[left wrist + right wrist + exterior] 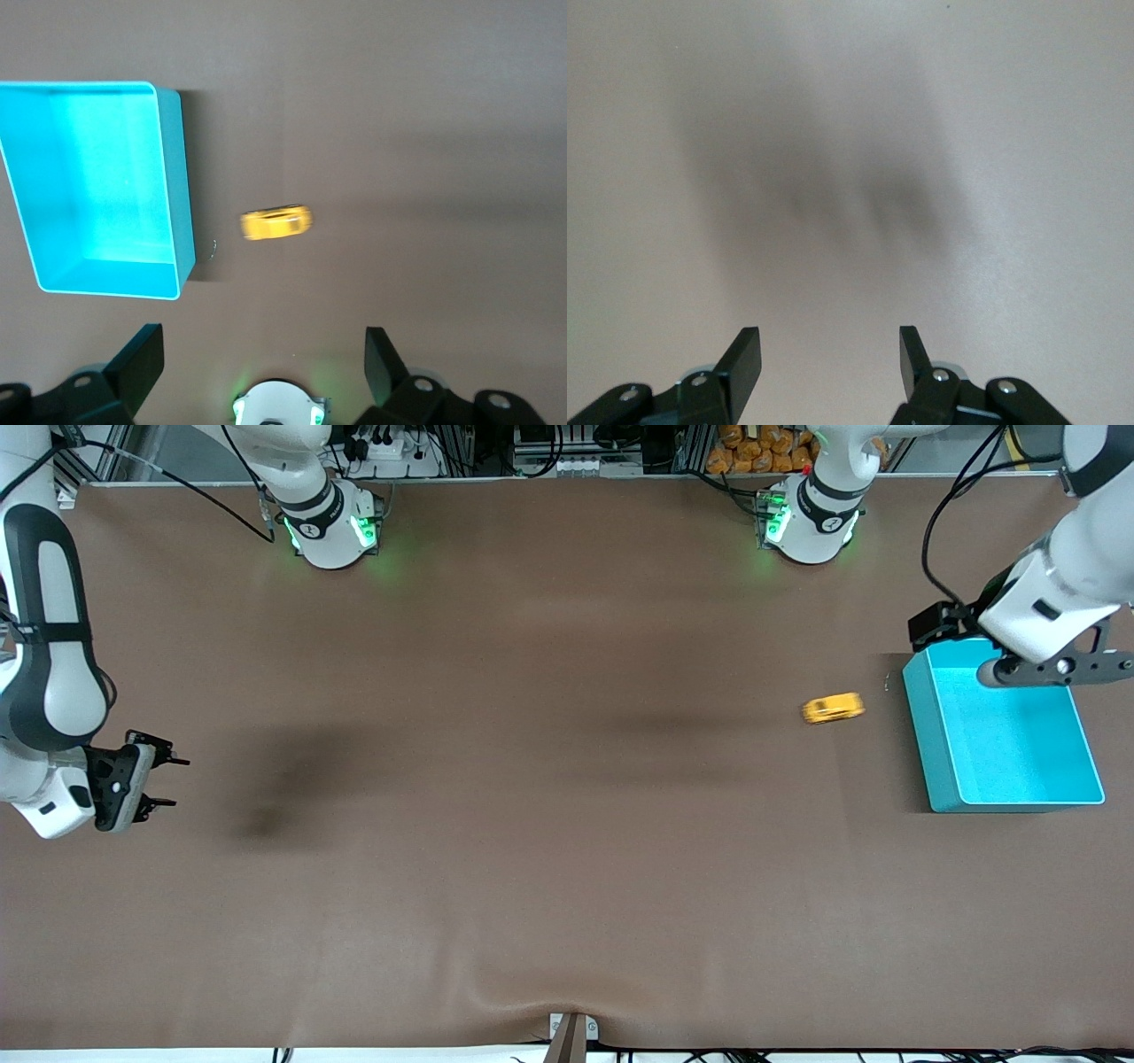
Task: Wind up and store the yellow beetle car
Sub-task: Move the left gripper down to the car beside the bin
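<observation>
The yellow beetle car [833,708] stands on the brown table beside the turquoise bin [923,731], on the side toward the right arm's end. It looks blurred. It also shows in the left wrist view [276,223], next to the bin [174,181]. The bin is empty. My left gripper [1054,669] hangs over the bin's end that is farther from the front camera; in its wrist view the left gripper [263,361] is wide open and empty. My right gripper [174,782] waits open and empty over bare table at the right arm's end, as its wrist view [826,363] shows.
The two arm bases [332,527] [811,522] stand along the table's edge farthest from the front camera. A small bracket [571,1036] sits at the table's nearest edge.
</observation>
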Controlling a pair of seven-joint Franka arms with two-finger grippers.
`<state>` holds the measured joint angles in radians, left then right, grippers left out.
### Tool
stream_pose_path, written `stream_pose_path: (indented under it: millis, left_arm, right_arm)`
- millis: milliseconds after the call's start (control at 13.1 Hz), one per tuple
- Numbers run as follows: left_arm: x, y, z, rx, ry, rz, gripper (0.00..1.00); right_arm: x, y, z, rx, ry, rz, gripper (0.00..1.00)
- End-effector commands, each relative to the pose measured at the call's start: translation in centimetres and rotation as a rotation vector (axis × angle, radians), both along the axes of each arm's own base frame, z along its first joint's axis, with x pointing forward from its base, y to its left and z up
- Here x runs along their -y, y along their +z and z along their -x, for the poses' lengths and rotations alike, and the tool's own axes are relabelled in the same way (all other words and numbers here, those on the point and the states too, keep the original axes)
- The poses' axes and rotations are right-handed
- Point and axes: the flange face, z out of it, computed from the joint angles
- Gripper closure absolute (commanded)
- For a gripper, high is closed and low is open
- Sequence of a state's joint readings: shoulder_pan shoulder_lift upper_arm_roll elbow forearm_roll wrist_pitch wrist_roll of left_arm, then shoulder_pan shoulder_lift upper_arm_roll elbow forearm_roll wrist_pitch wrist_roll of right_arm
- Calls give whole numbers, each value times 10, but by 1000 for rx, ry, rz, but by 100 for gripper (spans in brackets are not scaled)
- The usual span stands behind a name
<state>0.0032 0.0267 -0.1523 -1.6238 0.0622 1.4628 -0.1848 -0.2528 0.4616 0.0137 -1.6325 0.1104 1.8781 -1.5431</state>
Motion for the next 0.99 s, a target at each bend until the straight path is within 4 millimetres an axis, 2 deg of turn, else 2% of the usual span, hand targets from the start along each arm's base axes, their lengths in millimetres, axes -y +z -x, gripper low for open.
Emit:
stream_pose_path:
  millis: [0,306,382,458,535,688,840,917]
  left_arm:
    - [-2,-35,-1,20,123,-41,0]
    - [-4,-90,-5,-7,368,-96,0]
    - [-6,-108,-4,-14,443,-119,0]
    - [-7,-127,-2,-17,539,-145,0]
    - [-11,-146,1,-34,641,-177,0]
    - [-23,-178,5,-60,802,-233,0]
    - [-30,-216,13,-66,887,-253,0]
    - [-33,-237,20,-69,929,-266,0]
  right_arm:
    - [5,31,6,14,-71,-12,29]
    - [-6,103,-6,18,-257,22,26]
    - [-17,123,-10,13,-292,31,26]
    - [-30,141,-14,16,-325,40,13]
    - [-39,153,-15,6,-354,52,0]
    - [-48,164,-16,-8,-387,58,0]
    - [-73,184,-18,-7,-398,83,0]
    - [-77,186,-15,-41,-451,93,0]
